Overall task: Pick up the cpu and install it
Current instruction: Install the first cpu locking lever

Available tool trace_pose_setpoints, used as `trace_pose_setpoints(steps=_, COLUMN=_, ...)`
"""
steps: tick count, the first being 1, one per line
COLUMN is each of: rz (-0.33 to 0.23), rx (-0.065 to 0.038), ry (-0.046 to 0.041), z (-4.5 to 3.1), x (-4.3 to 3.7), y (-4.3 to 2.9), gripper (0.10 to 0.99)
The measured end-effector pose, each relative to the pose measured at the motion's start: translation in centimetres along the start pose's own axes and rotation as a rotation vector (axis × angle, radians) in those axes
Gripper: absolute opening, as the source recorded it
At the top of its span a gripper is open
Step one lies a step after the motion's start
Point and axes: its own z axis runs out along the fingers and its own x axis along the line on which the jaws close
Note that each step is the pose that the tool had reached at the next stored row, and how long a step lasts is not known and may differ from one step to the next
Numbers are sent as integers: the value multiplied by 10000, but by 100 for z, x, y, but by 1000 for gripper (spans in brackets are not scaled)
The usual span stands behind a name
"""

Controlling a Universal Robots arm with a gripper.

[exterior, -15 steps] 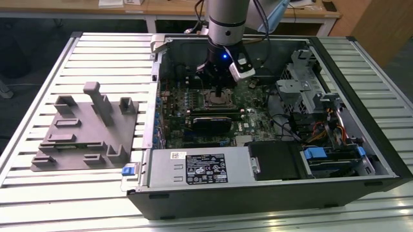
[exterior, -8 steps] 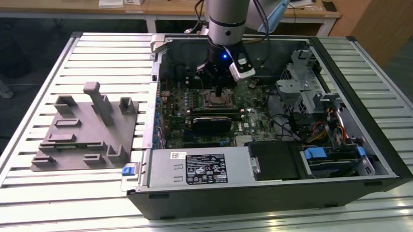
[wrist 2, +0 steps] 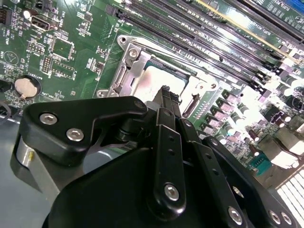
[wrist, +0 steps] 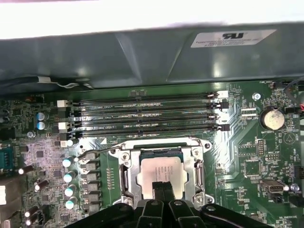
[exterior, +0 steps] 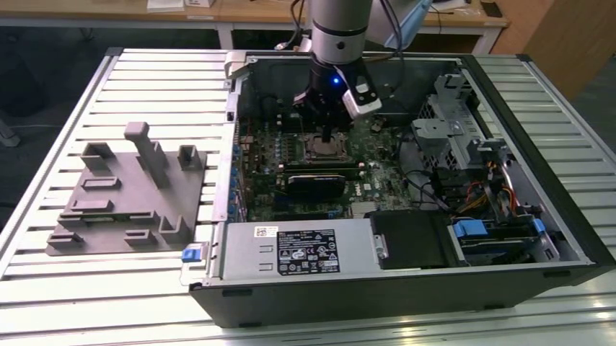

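Note:
The cpu [wrist: 161, 167] is a silvery square chip lying flat inside the metal socket frame [wrist: 124, 171] on the green motherboard [wrist: 247, 161]. In both wrist views my gripper [wrist: 162, 186] hangs right over the chip's edge with its two black fingers pressed together and nothing between them; I cannot tell whether the tips touch the chip. From the second wrist view the cpu [wrist 2: 159, 78] lies just beyond the gripper [wrist 2: 166, 95] in the frame [wrist 2: 129, 61]. In the exterior view the gripper [exterior: 330, 135] points down onto the socket [exterior: 324, 149] inside the open computer case [exterior: 539, 238].
Several memory slots [wrist: 142, 114] run beside the socket, with capacitors [wrist: 70, 176] on another side and a coin battery [wrist: 271, 118] further off. The case wall [wrist: 142, 52] rises behind. A grey fixture block [exterior: 125, 194] sits outside the case; a power supply [exterior: 298, 252] and drive cage [exterior: 452, 122] crowd the inside.

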Motion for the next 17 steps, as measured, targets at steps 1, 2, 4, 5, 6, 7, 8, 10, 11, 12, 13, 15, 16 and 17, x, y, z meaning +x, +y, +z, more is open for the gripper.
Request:
trace_pose_setpoints(steps=1, rz=0, rx=-1, ry=-1, z=-15, x=0, y=0, gripper=106)
trace_pose_setpoints(steps=2, rz=0, rx=-1, ry=0, z=-31, x=0, y=0, gripper=106)
trace_pose_setpoints(steps=4, rz=0, rx=0, ry=0, z=-65, x=0, y=0, gripper=106)
trace_pose_setpoints(steps=5, rz=-1, rx=1, ry=0, z=-81, x=-1, y=0, gripper=106)
trace_pose_setpoints(steps=6, rz=0, rx=0, ry=-1, z=-96, x=-1, y=-1, gripper=106)
trace_pose_setpoints(steps=7, rz=-1, rx=-1, ry=-1, z=-111, x=-1, y=-1, gripper=106)
trace_pose_setpoints(steps=8, rz=0, rx=0, ry=0, z=-123, x=-1, y=-1, gripper=106)
trace_pose_setpoints(steps=10, rz=-1, rx=0, ry=0, z=-137, x=-1, y=-1, gripper=106)
trace_pose_setpoints(steps=11, rz=0, rx=-2, ry=-1, z=-136, x=-1, y=0, gripper=106)
trace_pose_setpoints(steps=12, rz=0, rx=-2, ry=-2, z=-136, x=-1, y=0, gripper=106)
trace_pose_setpoints(steps=13, rz=-1, rx=-2, ry=-1, z=-136, x=-1, y=0, gripper=106)
trace_pose_setpoints(steps=15, rz=-1, rx=-1, ry=-1, z=-137, x=-1, y=-1, gripper=106)
trace_pose_setpoints(steps=16, rz=-1, rx=0, ry=0, z=-138, x=1, y=-1, gripper=106)
trace_pose_setpoints(steps=17, rz=-1, rx=1, ry=0, z=-138, x=7, y=-1, gripper=106)
